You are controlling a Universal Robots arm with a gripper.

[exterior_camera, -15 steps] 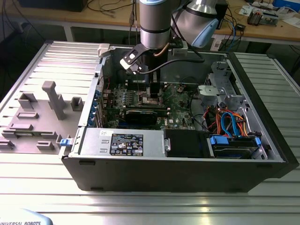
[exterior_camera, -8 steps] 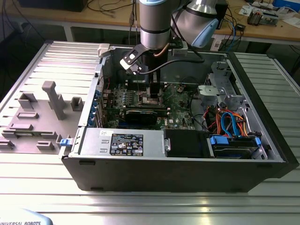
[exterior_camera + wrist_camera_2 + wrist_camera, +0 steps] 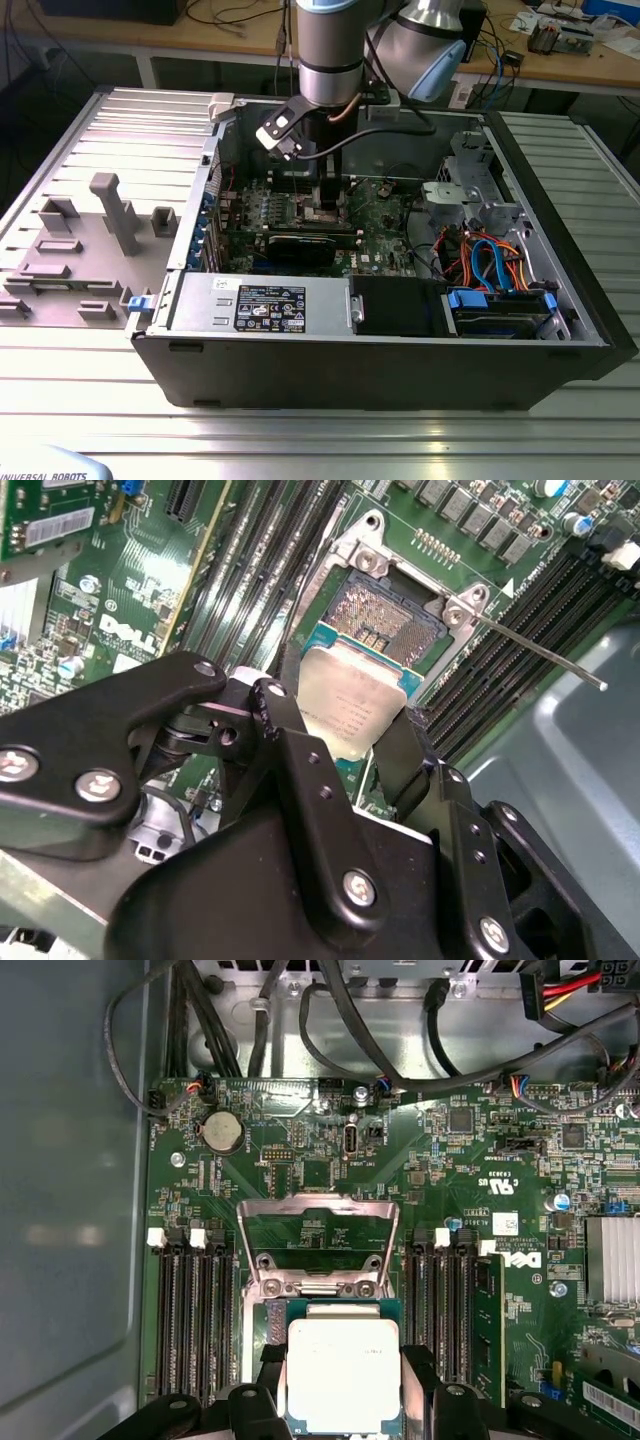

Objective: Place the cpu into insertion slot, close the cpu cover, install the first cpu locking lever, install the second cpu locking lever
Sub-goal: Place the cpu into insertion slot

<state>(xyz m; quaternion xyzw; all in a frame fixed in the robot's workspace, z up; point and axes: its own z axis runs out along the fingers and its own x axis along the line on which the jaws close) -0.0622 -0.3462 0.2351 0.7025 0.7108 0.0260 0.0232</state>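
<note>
My gripper [image 3: 340, 730] is shut on the cpu [image 3: 350, 705], a flat square chip with a silvery top and green edge, one black finger [image 3: 275, 715] on each side. I hold it tilted just above the open insertion slot [image 3: 385, 615], whose pin field is bare. In the first wrist view the cpu [image 3: 343, 1375] hangs in front of the cpu cover [image 3: 318, 1203], a thin metal frame that stands raised. A thin locking lever [image 3: 540, 652] sticks out free beside the socket. In the exterior view the gripper [image 3: 330, 200] is low inside the computer case [image 3: 400, 375], over the motherboard.
Memory slots [image 3: 190, 1310] flank the socket on both sides. Black cables [image 3: 400, 1070] run along the board's far edge. A long black card [image 3: 300, 245], a power supply [image 3: 260, 300] and a drive bay with blue and orange cables [image 3: 490, 265] fill the case. A grey fixture tray [image 3: 90, 240] lies at the exterior view's left.
</note>
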